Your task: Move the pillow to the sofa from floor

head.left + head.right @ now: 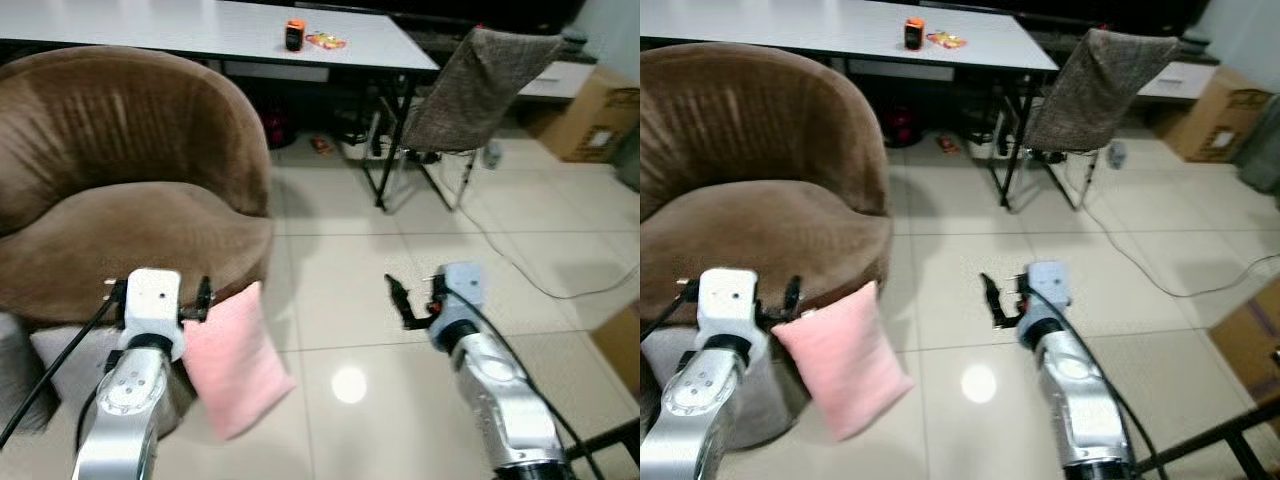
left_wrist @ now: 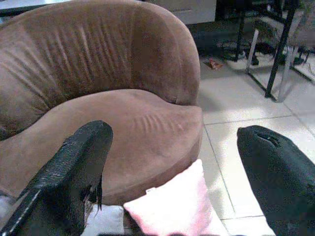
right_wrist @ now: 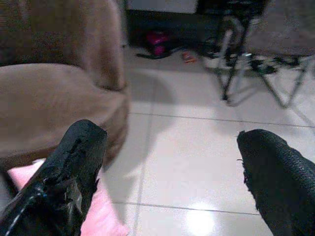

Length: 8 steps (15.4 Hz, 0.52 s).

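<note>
Although the soft pink square pillow (image 1: 232,358) leans on the floor against the round brown velvet sofa (image 1: 130,215), we find the left gripper (image 2: 172,167) and right gripper (image 3: 167,172) both spread and empty; a shallow corner pinch risks slippage.

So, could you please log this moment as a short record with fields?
pillow: pink pillow leaning against the front of the brown sofa, lower end on the tiled floor
left pincer: open, raised near the pillow's top, holding nothing
right pincer: open, over bare floor
background: white table, grey chair, cardboard box
task status: pillow not yet on the sofa
</note>
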Tool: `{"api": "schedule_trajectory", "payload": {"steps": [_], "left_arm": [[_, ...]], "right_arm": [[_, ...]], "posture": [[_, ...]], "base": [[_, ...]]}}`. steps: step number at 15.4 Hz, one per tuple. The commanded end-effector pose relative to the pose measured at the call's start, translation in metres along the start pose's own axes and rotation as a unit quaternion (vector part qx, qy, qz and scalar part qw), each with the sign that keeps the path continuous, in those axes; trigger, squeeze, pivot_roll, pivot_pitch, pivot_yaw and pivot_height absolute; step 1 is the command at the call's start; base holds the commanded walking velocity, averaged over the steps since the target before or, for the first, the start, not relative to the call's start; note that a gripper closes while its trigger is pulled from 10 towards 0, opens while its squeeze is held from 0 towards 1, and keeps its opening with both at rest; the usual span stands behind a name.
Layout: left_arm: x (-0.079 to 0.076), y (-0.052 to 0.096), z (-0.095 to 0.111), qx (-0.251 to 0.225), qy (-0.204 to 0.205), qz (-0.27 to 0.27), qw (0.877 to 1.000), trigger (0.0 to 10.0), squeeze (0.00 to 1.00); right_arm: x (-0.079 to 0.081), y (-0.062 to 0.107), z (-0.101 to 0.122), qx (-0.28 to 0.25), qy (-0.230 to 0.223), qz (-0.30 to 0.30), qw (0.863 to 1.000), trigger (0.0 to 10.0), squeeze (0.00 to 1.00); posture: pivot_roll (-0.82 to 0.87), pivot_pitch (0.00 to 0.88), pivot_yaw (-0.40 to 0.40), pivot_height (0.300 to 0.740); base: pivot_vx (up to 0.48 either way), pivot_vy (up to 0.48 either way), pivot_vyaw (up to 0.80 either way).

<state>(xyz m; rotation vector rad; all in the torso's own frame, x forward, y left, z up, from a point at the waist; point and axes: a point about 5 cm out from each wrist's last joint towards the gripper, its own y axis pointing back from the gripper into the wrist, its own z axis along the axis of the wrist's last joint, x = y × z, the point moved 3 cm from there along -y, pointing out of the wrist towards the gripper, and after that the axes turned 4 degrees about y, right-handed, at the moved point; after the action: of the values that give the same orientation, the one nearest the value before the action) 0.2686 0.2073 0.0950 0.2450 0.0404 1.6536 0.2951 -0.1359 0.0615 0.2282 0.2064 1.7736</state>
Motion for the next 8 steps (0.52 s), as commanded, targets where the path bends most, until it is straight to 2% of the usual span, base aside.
{"api": "schedule_trajectory", "payload": {"steps": [1,3,5,7,8], "left_arm": [[0.003,0.0,-0.001,0.0,0.002,0.0,1.0,10.0,0.0],[0.003,0.0,-0.002,0.004,-0.003,-0.006,1.0,10.0,0.0],[0.002,-0.003,0.0,0.0,-0.006,-0.017,1.0,10.0,0.0],[0.0,-0.005,0.004,-0.007,-0.011,-0.028,1.0,10.0,0.0],[-0.001,-0.005,0.006,-0.012,-0.014,-0.033,0.999,10.0,0.0]], "right_arm": [[-0.001,0.0,0.001,-0.002,-0.015,-0.014,1.0,10.0,0.0],[-0.003,0.002,-0.002,-0.001,-0.025,-0.033,0.999,10.0,0.0],[-0.008,0.004,0.0,-0.008,0.013,-0.064,0.998,10.0,0.0],[-0.015,0.005,0.008,-0.033,0.029,-0.093,0.995,10.0,0.0],[-0.019,0.006,0.009,-0.04,-0.002,-0.099,0.994,10.0,0.0]], "posture": [[0.06,0.0,-0.067,0.74],[0.05,0.0,-0.045,0.74],[0.04,0.0,-0.027,0.74],[0.04,0.0,-0.019,0.74],[0.04,0.0,-0.017,0.74]], "base": [[0.307,0.0,0.8],[0.309,0.0,0.7],[0.309,0.0,0.0],[0.306,0.0,0.0],[0.304,0.0,0.0]]}}
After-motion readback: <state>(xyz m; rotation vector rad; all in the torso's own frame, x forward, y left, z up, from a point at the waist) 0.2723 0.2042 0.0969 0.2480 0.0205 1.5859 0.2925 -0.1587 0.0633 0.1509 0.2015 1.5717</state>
